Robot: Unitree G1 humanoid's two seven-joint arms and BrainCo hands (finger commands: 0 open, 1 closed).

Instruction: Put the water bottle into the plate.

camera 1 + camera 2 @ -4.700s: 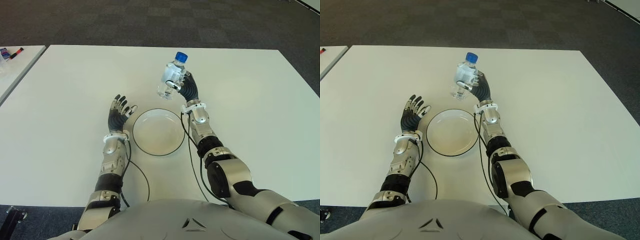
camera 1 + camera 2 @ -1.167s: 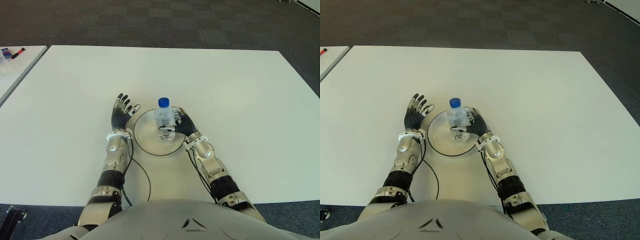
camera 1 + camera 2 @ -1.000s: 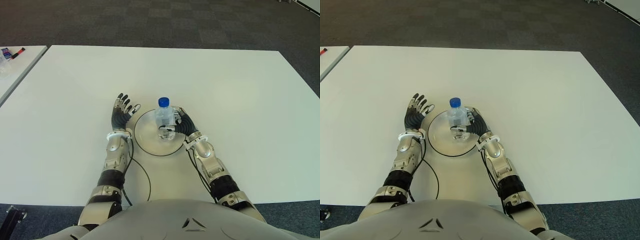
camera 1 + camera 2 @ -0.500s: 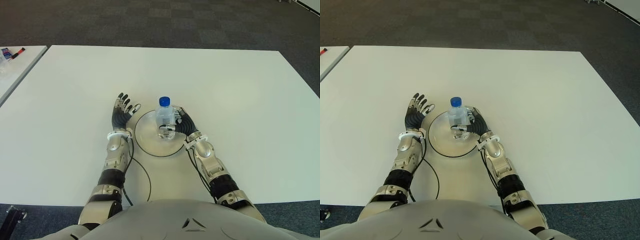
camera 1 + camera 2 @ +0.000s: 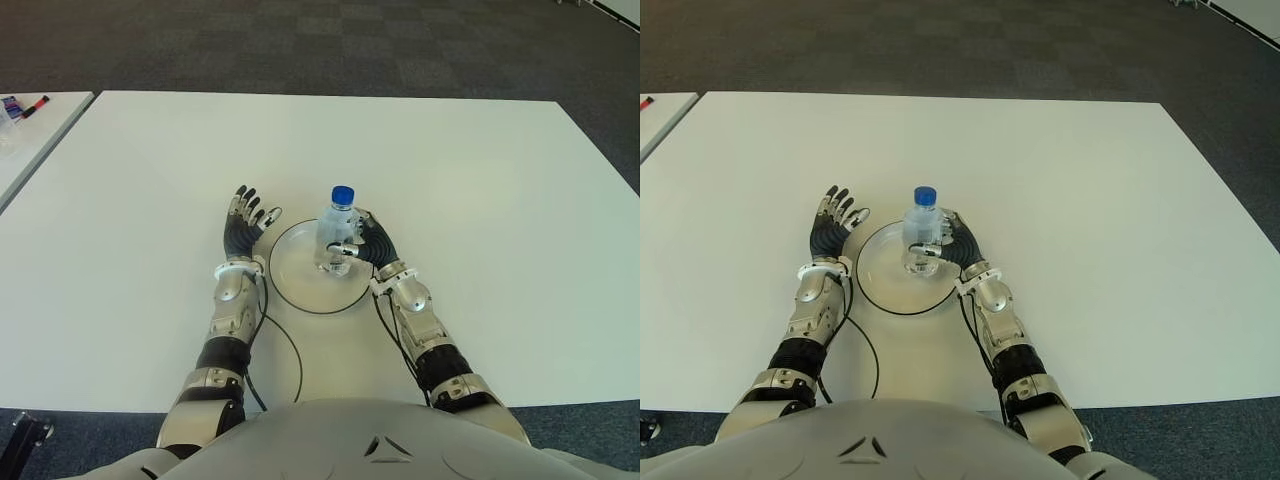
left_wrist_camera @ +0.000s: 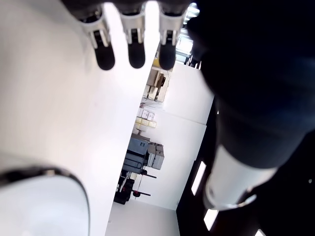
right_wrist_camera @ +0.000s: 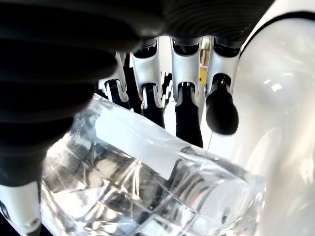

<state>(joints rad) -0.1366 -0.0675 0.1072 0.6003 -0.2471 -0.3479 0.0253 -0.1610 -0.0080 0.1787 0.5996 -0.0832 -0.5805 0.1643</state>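
A clear water bottle (image 5: 335,232) with a blue cap stands nearly upright on the right half of the white plate (image 5: 290,285). My right hand (image 5: 358,243) is at the bottle's right side, thumb and fingers wrapped round its lower body. In the right wrist view the ribbed bottle (image 7: 138,187) fills the space under the palm, with the fingers (image 7: 221,105) reaching past it. My left hand (image 5: 243,225) shows just left of the plate, fingers spread and holding nothing. The left wrist view has its fingertips (image 6: 130,54) over the white table and a bit of the plate rim (image 6: 49,172).
The white table (image 5: 480,180) stretches wide to the right and beyond the plate. Black cables (image 5: 290,350) run from both wrists back toward my body. A second table with markers (image 5: 25,105) is at the far left. Dark carpet lies beyond the far edge.
The right hand carried the bottle from behind the plate down onto it. In the last half second the bottle tilted a little and shifted slightly right. The left hand stayed put.
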